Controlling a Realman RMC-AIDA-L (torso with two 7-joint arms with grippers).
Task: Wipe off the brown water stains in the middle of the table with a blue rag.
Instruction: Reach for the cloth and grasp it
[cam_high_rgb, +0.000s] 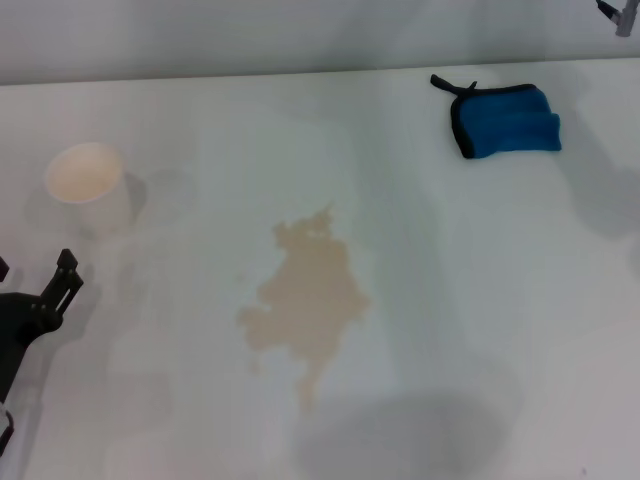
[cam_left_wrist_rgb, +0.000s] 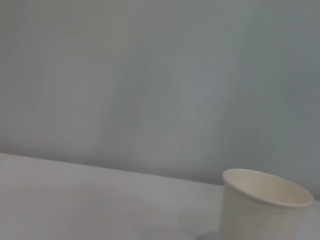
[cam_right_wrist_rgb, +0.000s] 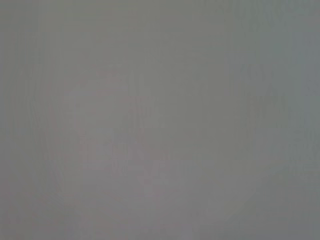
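The brown water stains (cam_high_rgb: 305, 295) spread as a pale tan, ragged puddle in the middle of the white table (cam_high_rgb: 480, 300), with a thin tail running toward the near edge. The blue rag (cam_high_rgb: 505, 122) lies folded at the far right, black-edged, its loop tab pointing left. My left gripper (cam_high_rgb: 58, 282) hangs low at the near left, well apart from the puddle. Only a sliver of my right gripper (cam_high_rgb: 622, 16) shows in the far right corner, beyond the rag. The right wrist view shows only a plain grey surface.
A white paper cup (cam_high_rgb: 88, 182) stands upright at the far left, just beyond my left gripper; the left wrist view shows the paper cup (cam_left_wrist_rgb: 265, 207) close by against a grey wall. The table's far edge meets that wall.
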